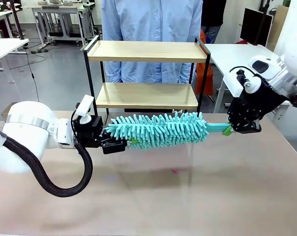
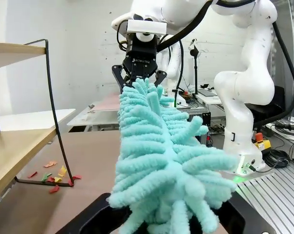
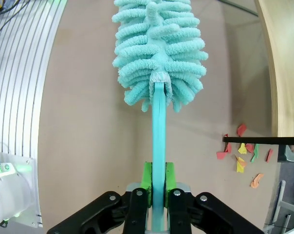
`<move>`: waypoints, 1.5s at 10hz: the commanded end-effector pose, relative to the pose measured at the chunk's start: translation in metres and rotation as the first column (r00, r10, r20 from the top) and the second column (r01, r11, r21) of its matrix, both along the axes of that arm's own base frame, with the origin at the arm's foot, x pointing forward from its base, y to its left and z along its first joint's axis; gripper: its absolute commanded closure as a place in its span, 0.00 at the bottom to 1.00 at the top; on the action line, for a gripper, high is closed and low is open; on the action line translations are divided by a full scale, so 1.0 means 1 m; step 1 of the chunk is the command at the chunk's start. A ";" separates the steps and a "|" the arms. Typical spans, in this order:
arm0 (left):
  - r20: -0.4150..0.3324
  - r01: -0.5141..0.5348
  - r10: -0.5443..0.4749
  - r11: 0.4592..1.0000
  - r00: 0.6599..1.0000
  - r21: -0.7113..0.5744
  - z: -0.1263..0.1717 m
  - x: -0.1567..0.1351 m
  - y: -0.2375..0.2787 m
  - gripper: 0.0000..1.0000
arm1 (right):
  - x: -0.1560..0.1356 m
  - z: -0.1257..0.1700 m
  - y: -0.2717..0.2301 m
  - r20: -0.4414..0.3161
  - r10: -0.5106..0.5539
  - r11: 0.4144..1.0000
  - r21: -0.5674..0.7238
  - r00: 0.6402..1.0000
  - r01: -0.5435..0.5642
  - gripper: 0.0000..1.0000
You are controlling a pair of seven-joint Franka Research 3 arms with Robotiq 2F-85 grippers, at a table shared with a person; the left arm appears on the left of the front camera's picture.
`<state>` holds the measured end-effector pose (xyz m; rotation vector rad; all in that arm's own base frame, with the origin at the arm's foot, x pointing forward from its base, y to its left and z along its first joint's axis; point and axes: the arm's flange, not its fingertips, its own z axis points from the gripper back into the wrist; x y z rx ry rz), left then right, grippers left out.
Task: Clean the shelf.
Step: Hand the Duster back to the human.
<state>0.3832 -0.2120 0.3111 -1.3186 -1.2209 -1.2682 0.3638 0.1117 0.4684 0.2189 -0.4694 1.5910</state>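
Observation:
The shelf [image 1: 147,51], two light wooden boards in a thin black frame, stands at the far side of the table. In front of it a teal fluffy duster [image 1: 158,130] hangs level above the table, held at both ends. My left gripper [image 1: 120,143] is shut on the duster's fluffy tip [image 2: 161,165]. My right gripper [image 1: 229,130] is shut on its teal handle [image 3: 157,131], green pads [image 3: 147,175] pressing either side. In the left wrist view the right gripper [image 2: 139,80] shows at the duster's far end, with the shelf's lower board [image 2: 15,151] at left.
A person in a blue shirt [image 1: 151,19] stands behind the shelf. Several coloured paper scraps [image 3: 242,151] lie on the table by a shelf leg [image 2: 54,173]. White tables [image 1: 237,54] stand behind. The brown table's near half [image 1: 178,196] is open.

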 end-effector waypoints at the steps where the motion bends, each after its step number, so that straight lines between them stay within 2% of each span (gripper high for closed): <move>1: 0.007 0.025 -0.025 1.000 1.000 -0.011 0.003 -0.007 0.002 1.00 | -0.001 0.004 0.005 0.007 0.013 0.999 0.030 1.000 -0.014 0.87; 2: -0.008 0.001 -0.001 0.999 1.000 -0.042 0.002 0.006 0.004 1.00 | -0.001 0.004 0.005 0.007 0.013 0.999 0.030 1.000 -0.014 0.87; 3: -0.003 0.000 0.000 1.000 1.000 -0.001 -0.001 -0.001 0.001 1.00 | -0.001 0.004 0.005 0.007 0.013 0.999 0.030 1.000 -0.014 0.87; 4: -0.003 0.000 0.000 1.000 1.000 -0.001 -0.001 -0.001 0.001 1.00 | -0.001 0.000 0.002 -0.003 0.005 1.000 -0.001 1.000 -0.005 0.31; 5: -0.003 0.000 0.000 1.000 1.000 -0.001 -0.001 -0.001 0.001 1.00 | -0.001 0.016 -0.008 -0.020 -0.011 0.997 0.073 1.000 0.013 0.30; 6: -0.003 0.000 0.000 1.000 1.000 -0.001 -0.001 -0.001 0.001 1.00 | -0.001 0.033 -0.022 -0.028 -0.033 0.990 0.137 0.999 0.037 0.00; 8: -0.003 0.000 0.000 1.000 1.000 -0.001 -0.001 -0.001 0.001 1.00 | -0.007 0.067 -0.062 -0.018 -0.125 0.936 0.329 0.992 0.124 0.00; 9: -0.003 0.000 0.000 1.000 1.000 -0.001 -0.001 -0.001 0.001 1.00 | -0.012 0.080 -0.088 -0.024 -0.182 0.871 0.460 0.983 0.172 0.06; 10: -0.003 0.000 0.000 1.000 1.000 -0.001 -0.001 -0.001 0.001 1.00 | -0.019 0.087 -0.120 -0.058 -0.261 0.784 0.570 0.963 0.247 0.00; 11: -0.003 0.000 0.000 1.000 1.000 -0.001 -0.001 -0.001 0.001 1.00 | -0.027 0.086 -0.147 -0.072 -0.291 0.718 0.643 0.954 0.268 0.00; 13: -0.003 0.000 0.000 1.000 1.000 -0.001 -0.001 -0.001 0.001 1.00 | -0.040 0.082 -0.176 -0.092 -0.397 0.640 0.685 0.913 0.347 0.00; 14: -0.003 0.000 0.000 1.000 1.000 -0.001 -0.001 -0.001 0.001 1.00 | -0.041 0.082 -0.177 -0.099 -0.394 0.627 0.698 0.914 0.346 0.00; 15: -0.003 0.000 0.000 1.000 1.000 -0.001 -0.001 -0.001 0.001 1.00 | -0.037 0.097 -0.182 -0.117 -0.378 0.659 0.663 0.918 0.356 0.00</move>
